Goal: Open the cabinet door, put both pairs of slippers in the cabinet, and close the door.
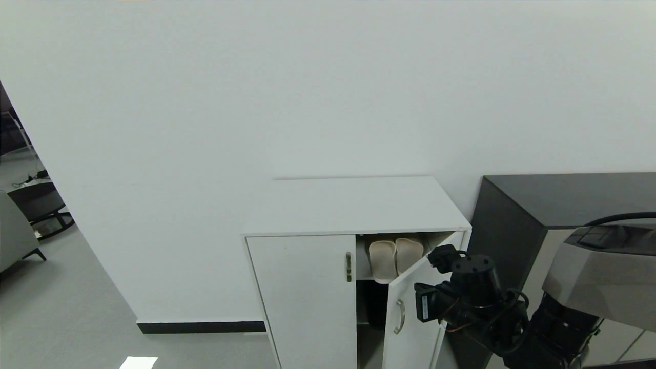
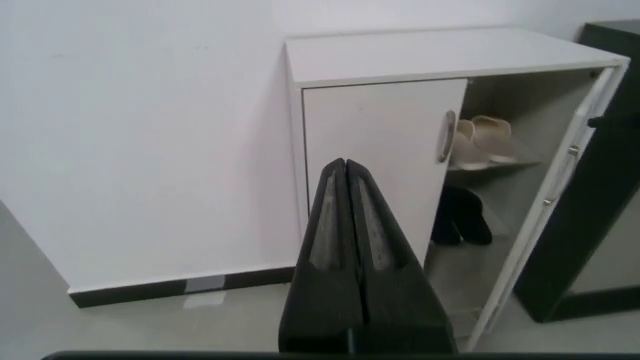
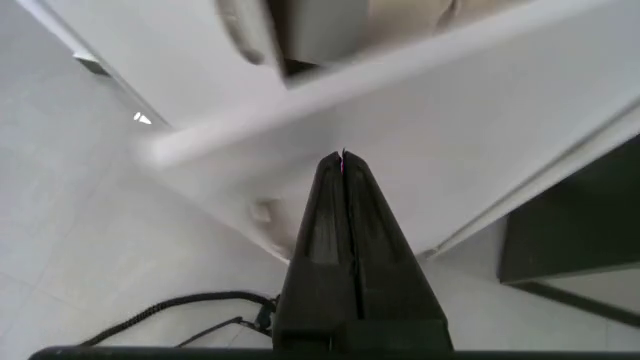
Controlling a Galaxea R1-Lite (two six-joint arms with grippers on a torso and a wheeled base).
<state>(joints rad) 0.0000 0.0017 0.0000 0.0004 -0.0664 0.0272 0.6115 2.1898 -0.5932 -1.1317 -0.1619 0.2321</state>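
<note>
Head view: a white, flat-panelled cabinet (image 1: pixel 359 205) stands against a plain white wall (image 1: pixel 328 92). Its left door (image 1: pixel 302 297) is shut and its right door (image 1: pixel 415 312) is swung partway out, each with a slim curved metal handle (image 1: pixel 348 266). On the upper shelf lie the cream slippers (image 1: pixel 394 256), 2 side by side. Their long axes run front to back and their smooth rounded ends face the opening. The right hand (image 1: pixel 441 254) sits at the outer face of the right door. A matte dark sideboard (image 1: pixel 512 225) stands just beside the cabinet.

Left wrist view: the left hand (image 2: pixel 346 165) hangs well apart from the cabinet, its 2 ribbed black fingers (image 2: pixel 327 225) clenched together on nothing. The cream slippers show on the upper shelf. The dark slippers (image 2: pixel 462 215) sit on the shelf below, also lengthwise front to back.

Right wrist view: the right hand (image 3: pixel 343 158) is clenched, fingers pressed flat together, with its tip at the right door's white panel. A black cable (image 3: pixel 180 305) lies on the pale floor (image 3: pixel 80 200).
</note>
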